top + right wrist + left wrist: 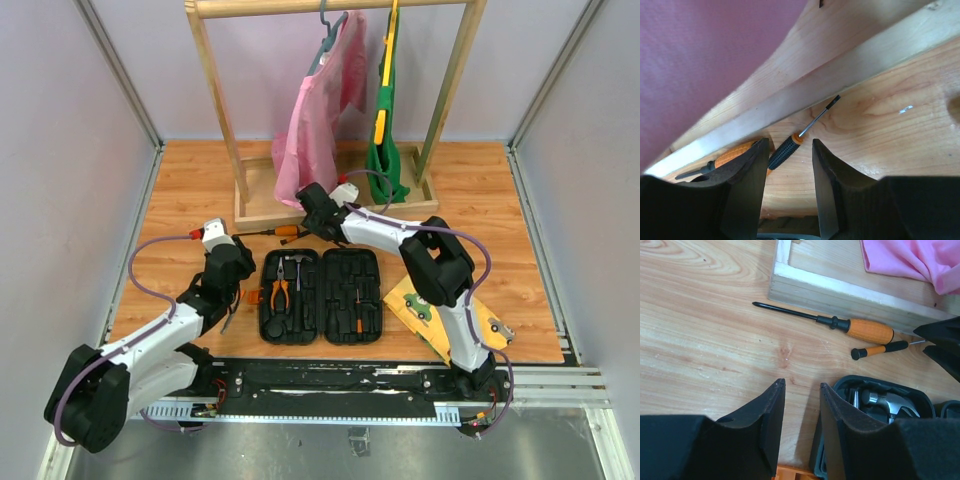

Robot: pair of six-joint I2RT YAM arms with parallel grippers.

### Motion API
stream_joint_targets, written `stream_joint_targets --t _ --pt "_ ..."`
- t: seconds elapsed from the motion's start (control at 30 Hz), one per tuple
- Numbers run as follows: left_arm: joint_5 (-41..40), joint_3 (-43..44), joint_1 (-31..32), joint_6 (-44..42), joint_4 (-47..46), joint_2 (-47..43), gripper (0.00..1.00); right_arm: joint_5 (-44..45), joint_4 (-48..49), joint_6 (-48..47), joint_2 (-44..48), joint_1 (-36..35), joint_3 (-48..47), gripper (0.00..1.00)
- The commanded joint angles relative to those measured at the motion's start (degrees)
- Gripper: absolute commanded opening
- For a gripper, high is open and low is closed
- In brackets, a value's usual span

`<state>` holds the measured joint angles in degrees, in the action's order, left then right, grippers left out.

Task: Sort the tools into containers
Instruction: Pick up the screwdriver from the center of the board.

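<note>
Two screwdrivers lie on the wooden floor against the rack's base, just beyond the open black tool case (pixel 320 297). The large one has an orange handle (pixel 867 331). The small one (pixel 786 150) has a black ribbed grip. My right gripper (pixel 790 141) is open and low over the small screwdriver, whose grip lies between the fingers close to the left one. My left gripper (pixel 802 385) is open and empty beside the case's left half, where a hammer (pixel 890 402) and orange pliers (pixel 280 293) rest. From above, the right gripper (pixel 308 228) reaches the screwdrivers (pixel 285 232) and the left gripper (pixel 240 268) sits left of the case.
The wooden clothes rack base (pixel 335 205) stands right behind the screwdrivers, with a pink garment (pixel 315 130) and a green one (pixel 385 120) hanging over it. A yellow picture board (pixel 440 315) lies right of the case. Grey walls close in both sides.
</note>
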<state>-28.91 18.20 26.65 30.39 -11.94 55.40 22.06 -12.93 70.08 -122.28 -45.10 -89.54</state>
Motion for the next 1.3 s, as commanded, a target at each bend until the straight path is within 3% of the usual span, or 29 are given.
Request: stream_joint_targets --t 0.0,0.4,0.87,1.27 --pt "-1.8 1.3 -0.5 -0.7 -2.1 0.7 0.38 0.1 -2.2 0.0 -2.3 -0.7 -2.3 0.41" --pt "-1.6 1.6 -0.5 -0.8 -2.2 1.2 0.38 -2.5 -2.9 -0.9 -5.6 -0.7 -4.7 0.40" --pt "-1.2 1.8 -0.5 -0.8 -2.2 1.4 0.39 -1.5 -3.1 -0.2 -3.5 -0.7 -1.5 0.10" --pt "-1.2 1.8 -0.5 -0.8 -2.4 1.6 0.38 0.3 5.4 1.5 6.1 -0.8 9.4 0.06"
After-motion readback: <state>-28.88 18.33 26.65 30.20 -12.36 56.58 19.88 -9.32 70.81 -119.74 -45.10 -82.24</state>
